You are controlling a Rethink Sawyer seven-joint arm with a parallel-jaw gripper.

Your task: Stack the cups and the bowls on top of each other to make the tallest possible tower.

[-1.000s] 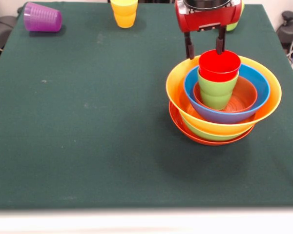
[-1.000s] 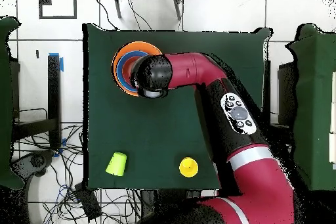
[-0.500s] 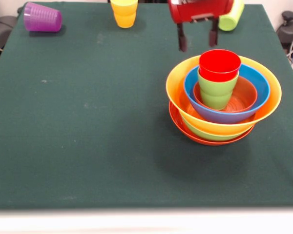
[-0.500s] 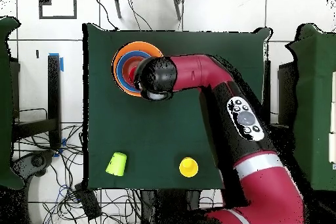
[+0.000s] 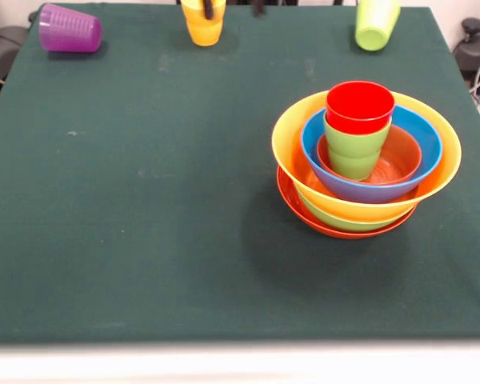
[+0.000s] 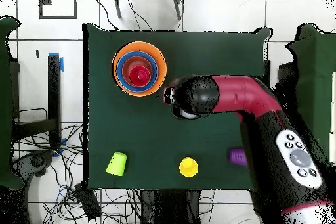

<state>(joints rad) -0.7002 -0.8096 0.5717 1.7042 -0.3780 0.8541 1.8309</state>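
The tower (image 5: 366,164) stands right of centre: a red-orange bowl (image 5: 336,227) at the bottom, then a green, a large orange-yellow (image 5: 288,140), a blue (image 5: 420,128) and a small orange bowl. A light green cup (image 5: 356,150) stands in the small bowl with a red cup (image 5: 360,106) nested in it. A purple cup (image 5: 70,29) lies on its side at the far left. A yellow cup (image 5: 203,22) and a second light green cup (image 5: 376,24) sit at the far edge. My gripper (image 5: 234,6) shows only two dark tips at the top edge, apart and empty, beside the yellow cup.
In the overhead view the red arm (image 6: 249,100) reaches over the table's middle, its wrist (image 6: 187,98) away from the tower (image 6: 138,70). The green cup (image 6: 116,163), the yellow cup (image 6: 188,167) and the half-hidden purple cup (image 6: 237,157) lie near the robot's side.
The gripper has lifted off the red cup, left it nested on the green cup, and drawn back towards the robot, sideways towards the yellow cup.
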